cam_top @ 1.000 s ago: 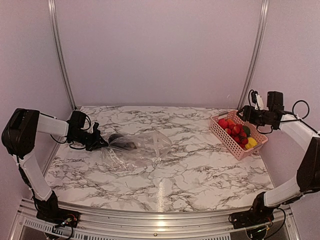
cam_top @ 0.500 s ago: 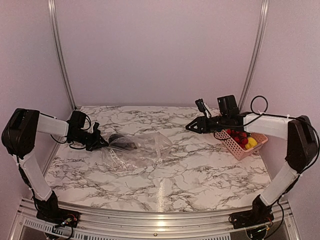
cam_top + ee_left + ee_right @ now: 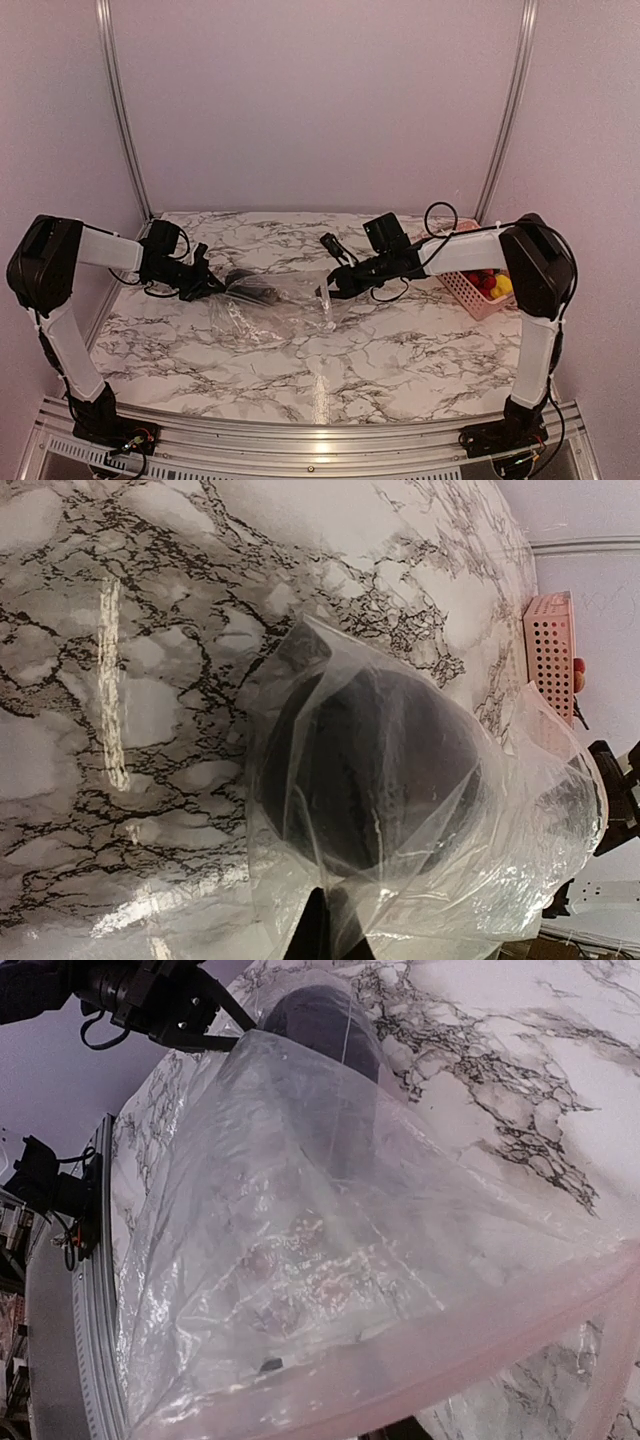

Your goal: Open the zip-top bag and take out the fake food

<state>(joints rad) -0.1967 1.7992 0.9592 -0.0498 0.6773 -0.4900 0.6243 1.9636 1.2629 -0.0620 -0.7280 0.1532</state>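
Right jaws moved from basket [image 3: 458, 287] to zip-top bag [image 3: 275, 300]; left jaws opposite.

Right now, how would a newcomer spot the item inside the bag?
On the marble table, left of centre, lies the clear zip-top bag. Inside its left end, by the left gripper, sits a dark rounded lump; the basket holds red and yellow food.

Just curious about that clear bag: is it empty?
No, a dark rounded item shows through the zip-top bag in the left wrist view.
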